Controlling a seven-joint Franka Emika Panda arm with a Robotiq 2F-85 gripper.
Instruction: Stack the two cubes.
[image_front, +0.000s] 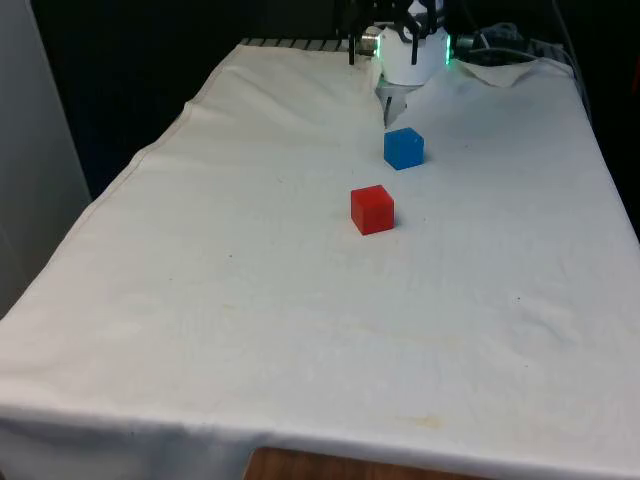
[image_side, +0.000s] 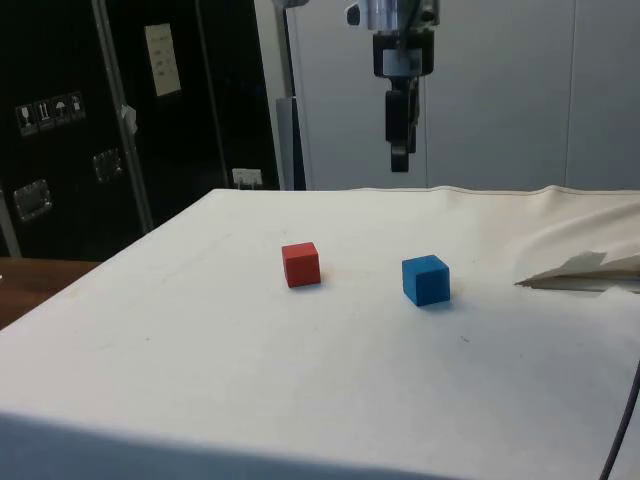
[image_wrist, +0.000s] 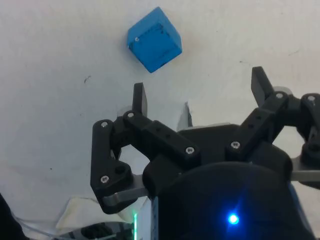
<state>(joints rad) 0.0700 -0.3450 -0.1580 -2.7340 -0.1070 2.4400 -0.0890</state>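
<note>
A blue cube (image_front: 403, 148) (image_side: 426, 279) sits on the white cloth toward the table's far end. A red cube (image_front: 372, 209) (image_side: 300, 265) rests on the cloth a short way nearer the front camera and slightly to the front view's left, apart from the blue one. My gripper (image_front: 384, 50) (image_side: 401, 158) hangs well above the cloth, almost over the blue cube, pointing down. In the wrist view the gripper (image_wrist: 200, 90) is open and holds nothing, and the blue cube (image_wrist: 154, 39) lies beyond its fingertips (image_wrist: 140, 97), off to one side.
A raised fold of cloth (image_side: 585, 270) (image_front: 505, 70) lies at the far end near the robot's base. The table's left edge (image_front: 120, 180) drops off beside a grey wall. Bare cloth (image_front: 300, 330) stretches in front of the cubes.
</note>
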